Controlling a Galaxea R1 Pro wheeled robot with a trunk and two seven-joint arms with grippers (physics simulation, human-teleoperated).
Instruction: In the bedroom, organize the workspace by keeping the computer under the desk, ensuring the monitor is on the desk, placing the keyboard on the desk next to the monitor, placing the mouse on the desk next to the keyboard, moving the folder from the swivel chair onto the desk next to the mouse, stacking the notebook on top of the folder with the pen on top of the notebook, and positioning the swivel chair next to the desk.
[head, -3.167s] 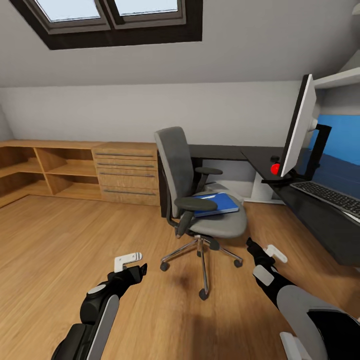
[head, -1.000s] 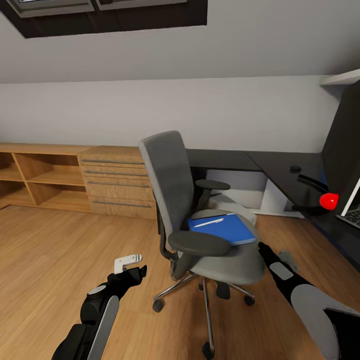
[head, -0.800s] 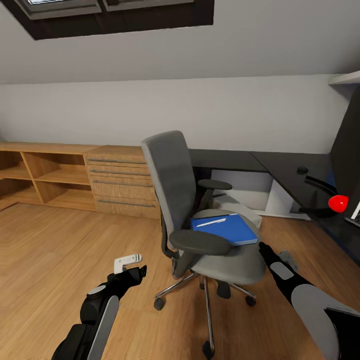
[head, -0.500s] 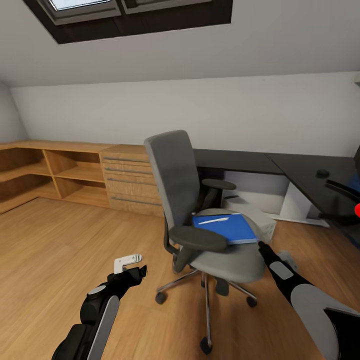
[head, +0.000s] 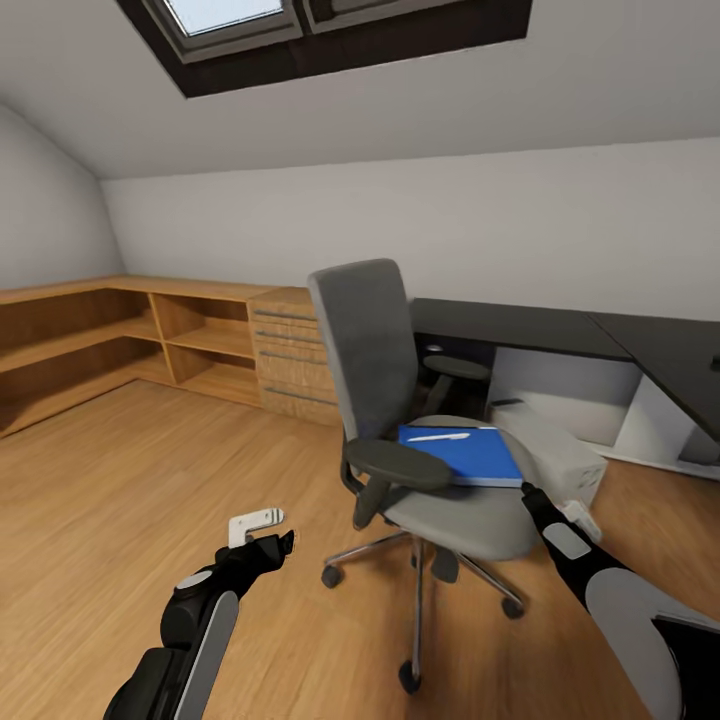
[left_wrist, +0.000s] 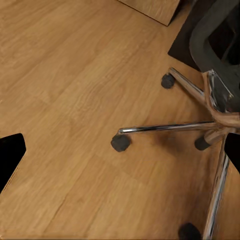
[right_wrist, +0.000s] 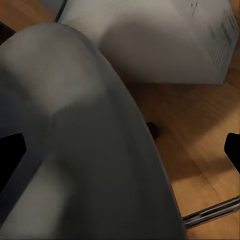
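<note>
The grey swivel chair stands mid-room on the wood floor, its back to the left. A blue folder lies flat on the seat with a white pen on top; I cannot make out a separate notebook. The dark desk runs along the wall behind the chair, and a white computer case lies under it. My left gripper hangs open over the floor, left of the chair base. My right gripper is open at the seat's right edge, close to the grey seat. Monitor, keyboard and mouse are out of view.
Wooden shelving and a drawer unit line the left wall and back corner. A skylight sits in the sloped ceiling. Open wood floor stretches to my left. The chair's casters spread over the floor.
The whole view has swung left, so the camera moved: monitor, keyboard and red object have left the picture on the right. The left arm holds the same pose, the right has shifted slightly to the right; the chair has not visibly shifted.
</note>
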